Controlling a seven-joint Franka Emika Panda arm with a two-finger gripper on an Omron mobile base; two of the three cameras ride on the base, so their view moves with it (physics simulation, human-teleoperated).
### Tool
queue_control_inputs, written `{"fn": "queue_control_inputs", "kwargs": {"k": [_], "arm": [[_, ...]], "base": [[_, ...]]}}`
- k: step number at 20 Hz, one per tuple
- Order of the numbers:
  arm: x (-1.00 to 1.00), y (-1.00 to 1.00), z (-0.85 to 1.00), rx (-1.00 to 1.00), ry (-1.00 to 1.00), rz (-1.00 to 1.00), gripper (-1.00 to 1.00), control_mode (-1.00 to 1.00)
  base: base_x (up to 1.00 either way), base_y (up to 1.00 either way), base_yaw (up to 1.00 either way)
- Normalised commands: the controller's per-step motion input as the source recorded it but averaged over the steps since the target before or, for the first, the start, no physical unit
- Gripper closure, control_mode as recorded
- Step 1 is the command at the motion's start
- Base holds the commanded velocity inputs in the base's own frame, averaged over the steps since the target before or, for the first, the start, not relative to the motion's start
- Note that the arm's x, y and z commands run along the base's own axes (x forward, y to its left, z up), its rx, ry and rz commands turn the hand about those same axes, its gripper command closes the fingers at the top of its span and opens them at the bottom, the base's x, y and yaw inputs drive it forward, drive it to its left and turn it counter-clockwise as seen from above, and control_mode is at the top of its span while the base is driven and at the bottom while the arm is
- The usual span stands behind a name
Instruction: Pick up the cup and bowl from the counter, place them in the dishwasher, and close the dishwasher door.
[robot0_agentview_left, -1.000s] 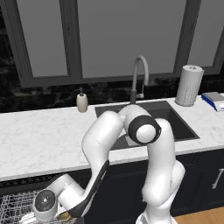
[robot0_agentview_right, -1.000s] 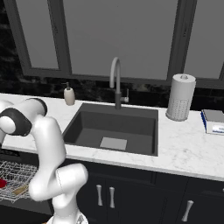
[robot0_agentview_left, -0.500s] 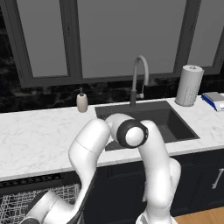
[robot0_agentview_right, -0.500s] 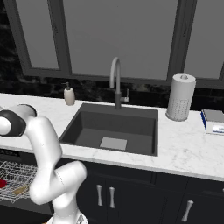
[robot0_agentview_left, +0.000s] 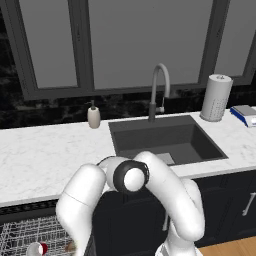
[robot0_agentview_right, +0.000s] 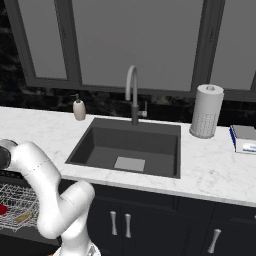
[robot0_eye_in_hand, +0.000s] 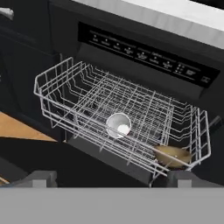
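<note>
The gripper (robot0_eye_in_hand: 111, 177) hangs with its jaws spread wide and nothing between them, above and in front of the pulled-out dishwasher (robot0_eye_in_hand: 144, 57) rack (robot0_eye_in_hand: 118, 118). Straight ahead of it the cup (robot0_eye_in_hand: 118, 125) lies in the rack, mouth toward the camera. The bowl (robot0_eye_in_hand: 172, 155) sits further to its right, in the rack's near corner.

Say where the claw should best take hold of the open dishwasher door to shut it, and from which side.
Probably at the dishwasher door's free outer edge, from underneath. It lies folded down flat below the pulled-out rack, hinged at the bottom, so lifting the far edge swings it shut. The rack likely needs pushing in first.
</note>
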Motion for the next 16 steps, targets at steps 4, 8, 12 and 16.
{"fn": "queue_control_inputs", "kwargs": {"k": [4,8,12,16], "arm": [[-0.26,0.00,-0.43,0.00,-0.33,0.00,-1.00,-1.00],[-0.14,0.00,-0.78,0.00,-0.26,-0.01,-1.00,-1.00],[-0.13,0.01,-0.41,-0.01,-0.10,-0.01,-1.00,-1.00],[0.00,0.00,-0.31,-0.01,-0.05,0.00,-1.00,-1.00]], "base": [[0.00,0.00,0.00],[0.00,0.00,0.00],[0.00,0.00,0.00],[0.00,0.00,0.00]]}}
